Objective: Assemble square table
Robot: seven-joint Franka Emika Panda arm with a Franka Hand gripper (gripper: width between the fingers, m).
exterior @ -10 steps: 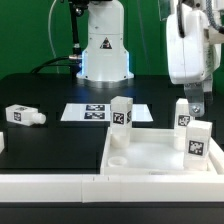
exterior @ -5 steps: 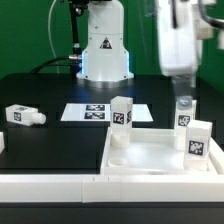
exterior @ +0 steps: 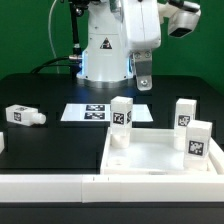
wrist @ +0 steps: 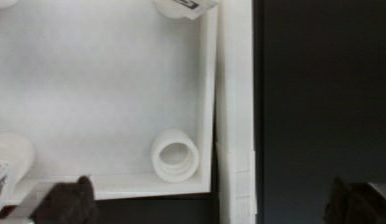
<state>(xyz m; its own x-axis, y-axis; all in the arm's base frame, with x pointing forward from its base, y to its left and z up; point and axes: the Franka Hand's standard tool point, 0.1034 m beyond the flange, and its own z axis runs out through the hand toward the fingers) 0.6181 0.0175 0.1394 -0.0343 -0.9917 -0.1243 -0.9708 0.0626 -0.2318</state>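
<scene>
Now the gripper (exterior: 144, 84) hangs empty, jaws apart, above the front edge of the white slab (exterior: 150, 155). Three legs (exterior: 121, 113) stand upright on the slab; another leg (exterior: 24, 116) lies well off to its side.

Three upright legs (exterior: 122, 112) crowd slab (exterior: 150, 155) corners; slab middle free.

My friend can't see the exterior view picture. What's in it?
A white square tabletop lies on a black table with three short white legs standing upright on or by it. A fourth leg lies on its side at the exterior view's left, and the robot's open gripper hangs above, holding nothing.
</scene>
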